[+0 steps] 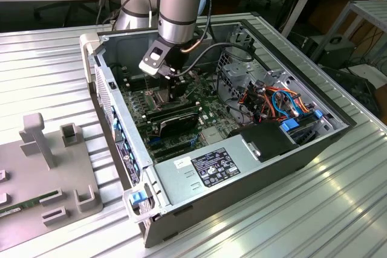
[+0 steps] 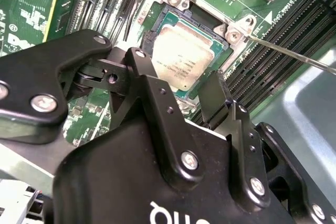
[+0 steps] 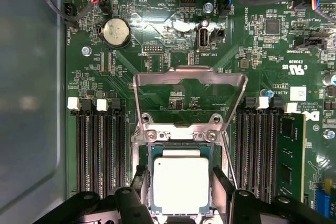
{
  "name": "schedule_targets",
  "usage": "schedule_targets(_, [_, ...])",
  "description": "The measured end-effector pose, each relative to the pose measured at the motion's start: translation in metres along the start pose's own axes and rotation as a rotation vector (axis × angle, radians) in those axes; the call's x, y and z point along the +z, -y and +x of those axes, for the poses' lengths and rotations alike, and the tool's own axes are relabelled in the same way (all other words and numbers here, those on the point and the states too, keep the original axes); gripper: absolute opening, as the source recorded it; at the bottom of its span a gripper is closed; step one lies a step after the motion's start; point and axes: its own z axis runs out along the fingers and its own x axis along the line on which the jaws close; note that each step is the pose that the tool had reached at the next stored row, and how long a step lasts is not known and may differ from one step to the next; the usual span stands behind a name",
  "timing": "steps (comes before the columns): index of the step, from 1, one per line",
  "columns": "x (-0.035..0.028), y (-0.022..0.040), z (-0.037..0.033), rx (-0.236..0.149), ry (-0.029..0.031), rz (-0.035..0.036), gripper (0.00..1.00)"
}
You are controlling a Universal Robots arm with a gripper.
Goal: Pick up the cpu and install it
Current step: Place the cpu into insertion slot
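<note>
My gripper (image 2: pixel 174 67) straddles the cpu (image 2: pixel 184 56), jaws apart and holding nothing; it lies in the socket (image 2: pixel 181 17), frame (image 3: pixel 190 74) still raised.

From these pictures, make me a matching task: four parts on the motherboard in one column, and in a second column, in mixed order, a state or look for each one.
Column one
1. cpu
2. metal frame
3. coin battery
4. memory stick

Column two
A. round and silver
B. long and green
C. lying in the socket
D. swung open

Pairs: 1-C, 2-D, 3-A, 4-B
</note>
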Motion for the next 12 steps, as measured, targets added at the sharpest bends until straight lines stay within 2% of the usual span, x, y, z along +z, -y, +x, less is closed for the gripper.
schedule_targets(4, [-0.0048, -0.0001, -0.0001, 0.000, 0.0000, -0.0001, 0.61])
schedule_targets(12, [-0.0055, -0.0001, -0.0002, 0.000, 0.0000, -0.0001, 0.61])
